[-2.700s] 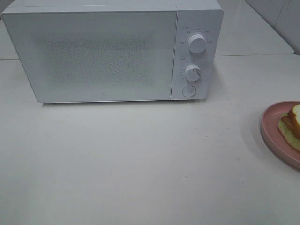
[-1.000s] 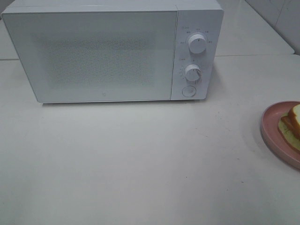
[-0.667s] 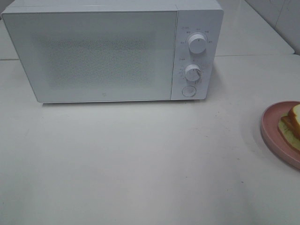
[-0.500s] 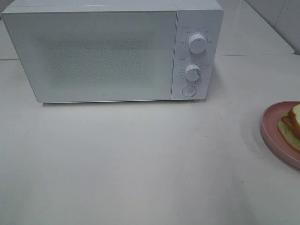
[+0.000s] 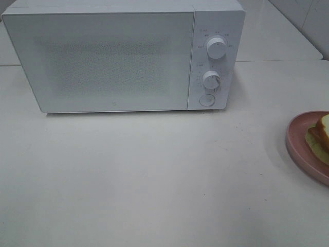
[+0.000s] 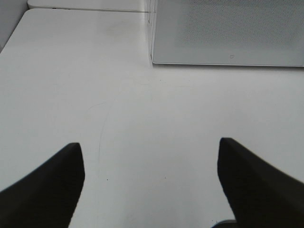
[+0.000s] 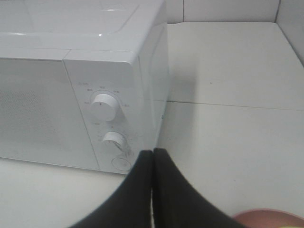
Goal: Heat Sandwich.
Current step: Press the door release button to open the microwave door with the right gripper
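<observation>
While sandwich (image 5: 321, 137) shows overhead, right gripper (image 7: 152, 153) — wrist view alone — pinched closed

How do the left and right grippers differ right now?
The left gripper is open, jaws wide apart; the right gripper is shut, jaws pressed together. The left gripper faces the microwave door, the right gripper its knobs. Both are black and hold nothing.

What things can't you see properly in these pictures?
The sandwich: high view, cut by the right edge.
The plate: cut there too; a sliver in the right wrist view.
Inside the microwave: shut door hides it, every view.
Writing by the top dial: too small.
</observation>
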Controlling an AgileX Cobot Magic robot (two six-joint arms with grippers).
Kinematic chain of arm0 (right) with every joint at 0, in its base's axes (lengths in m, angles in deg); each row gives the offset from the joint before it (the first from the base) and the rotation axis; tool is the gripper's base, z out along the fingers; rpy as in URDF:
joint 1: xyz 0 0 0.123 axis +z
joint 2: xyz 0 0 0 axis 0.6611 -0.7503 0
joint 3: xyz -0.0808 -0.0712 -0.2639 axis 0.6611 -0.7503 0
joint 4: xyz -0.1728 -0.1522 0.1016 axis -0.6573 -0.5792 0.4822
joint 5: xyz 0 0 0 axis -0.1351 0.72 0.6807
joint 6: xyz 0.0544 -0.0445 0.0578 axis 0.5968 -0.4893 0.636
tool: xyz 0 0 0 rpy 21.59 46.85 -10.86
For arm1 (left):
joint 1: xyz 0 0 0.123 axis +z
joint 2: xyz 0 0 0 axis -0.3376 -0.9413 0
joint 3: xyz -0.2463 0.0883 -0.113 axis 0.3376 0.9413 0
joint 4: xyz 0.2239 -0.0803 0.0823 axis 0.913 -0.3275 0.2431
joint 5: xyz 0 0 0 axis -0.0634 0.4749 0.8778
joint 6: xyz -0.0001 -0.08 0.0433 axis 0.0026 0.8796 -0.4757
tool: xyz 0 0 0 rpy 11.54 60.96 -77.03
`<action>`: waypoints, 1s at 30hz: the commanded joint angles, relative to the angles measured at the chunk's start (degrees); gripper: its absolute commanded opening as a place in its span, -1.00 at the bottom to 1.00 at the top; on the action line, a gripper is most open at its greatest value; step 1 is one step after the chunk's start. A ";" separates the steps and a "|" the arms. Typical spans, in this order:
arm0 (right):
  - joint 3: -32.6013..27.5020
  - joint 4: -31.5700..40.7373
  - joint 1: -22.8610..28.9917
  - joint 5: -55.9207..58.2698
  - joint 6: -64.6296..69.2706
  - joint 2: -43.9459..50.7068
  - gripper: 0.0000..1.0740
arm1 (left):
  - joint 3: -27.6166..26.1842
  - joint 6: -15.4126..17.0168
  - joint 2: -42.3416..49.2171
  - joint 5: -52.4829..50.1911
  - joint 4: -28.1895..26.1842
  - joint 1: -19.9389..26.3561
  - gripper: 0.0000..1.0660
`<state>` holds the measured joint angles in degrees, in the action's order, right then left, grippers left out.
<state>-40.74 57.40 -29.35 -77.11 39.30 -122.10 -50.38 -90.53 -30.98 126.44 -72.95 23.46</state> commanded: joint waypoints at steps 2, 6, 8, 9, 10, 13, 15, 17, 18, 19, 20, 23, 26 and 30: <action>0.34 0.29 3.90 -8.54 0.11 -6.30 -1.00 | 0.17 0.06 1.38 -0.92 -0.23 -0.23 0.35; 0.34 0.46 6.76 -13.87 2.23 -12.43 -1.00 | 0.17 0.06 1.38 -0.92 -0.23 -0.23 0.35; 0.34 0.46 8.31 -16.62 3.15 -15.53 -1.00 | 0.17 0.06 1.38 -0.92 -0.23 -0.23 0.35; 0.34 0.46 8.94 -17.93 3.55 -16.73 -1.00 | 0.17 0.06 1.38 -0.92 -0.23 -0.23 0.35; 0.34 0.46 10.37 -20.11 4.35 -19.31 -1.00 | 0.17 0.06 1.38 -0.92 -0.23 -0.23 0.35; 0.34 0.46 11.63 -22.35 4.81 -22.00 -1.00 | 0.17 0.06 1.38 -0.92 -0.23 -0.23 0.35; 0.34 0.46 12.89 -25.04 5.96 -25.67 -1.00 | 0.17 0.06 1.38 -0.92 -0.23 -0.23 0.35; 0.34 0.46 13.41 -25.95 6.53 -26.99 -1.00 | 0.17 0.06 1.38 -0.92 -0.23 -0.23 0.35; 0.34 0.46 13.81 -26.93 6.93 -28.25 -1.00 | 0.17 0.06 1.38 -0.92 -0.23 -0.23 0.35; 0.34 0.46 14.84 -29.16 7.68 -30.60 -1.00 | 0.17 0.06 1.38 -0.92 -0.23 -0.23 0.35; 0.34 0.46 15.01 -30.02 8.08 -31.97 -1.00 | 0.17 0.06 1.38 -0.92 -0.23 -0.23 0.35; 0.34 0.46 15.70 -33.06 10.26 -35.81 -1.00 | 0.17 0.06 1.38 -0.92 -0.23 -0.23 0.35; 0.34 0.46 15.99 -34.72 12.20 -38.22 -1.00 | 0.17 0.06 1.38 -0.92 -0.23 -0.23 0.35; 0.34 0.40 16.16 -38.67 15.24 -42.91 -1.00 | 0.17 0.06 1.38 -0.92 -0.23 -0.23 0.35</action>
<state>-40.69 58.09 -13.37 -113.20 52.76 -163.87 -50.38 -90.53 -30.98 126.44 -72.95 23.46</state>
